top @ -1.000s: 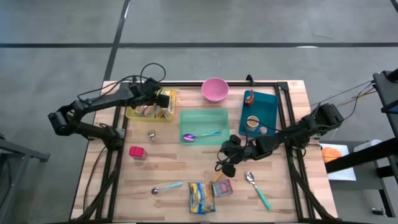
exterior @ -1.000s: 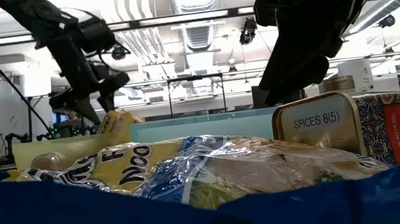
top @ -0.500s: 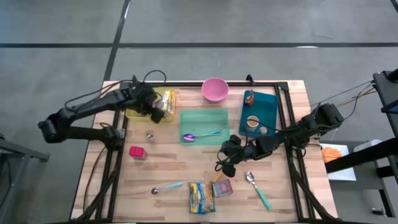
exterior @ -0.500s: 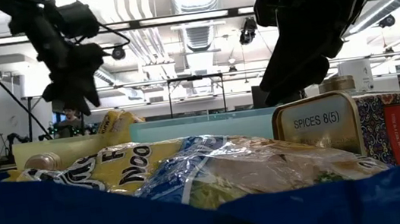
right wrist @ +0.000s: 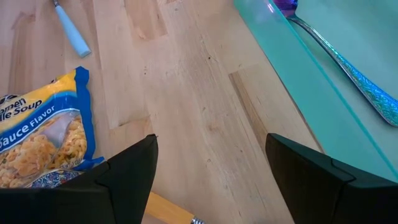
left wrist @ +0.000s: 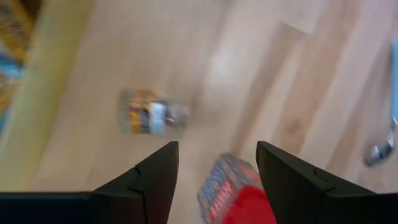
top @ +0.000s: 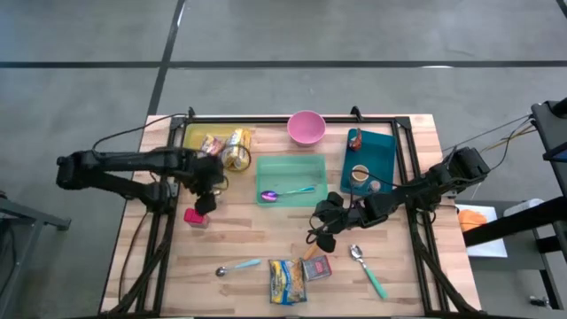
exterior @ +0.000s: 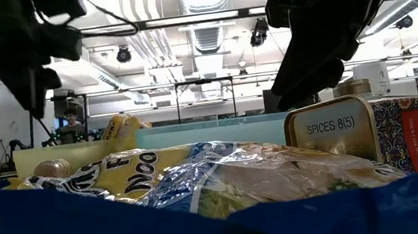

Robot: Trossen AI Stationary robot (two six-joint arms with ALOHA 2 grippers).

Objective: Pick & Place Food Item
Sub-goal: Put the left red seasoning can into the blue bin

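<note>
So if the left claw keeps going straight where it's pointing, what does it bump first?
Probably the red box: it sits just ahead between the open left claw fingers. The small jar lies off to the side.

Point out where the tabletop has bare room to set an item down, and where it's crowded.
Free: bare wood between the red box and the noodle packet, and right of the blue tray. The green tray holds only a spoon. Crowded: the yellow tray, and the front middle by the right gripper.
</note>
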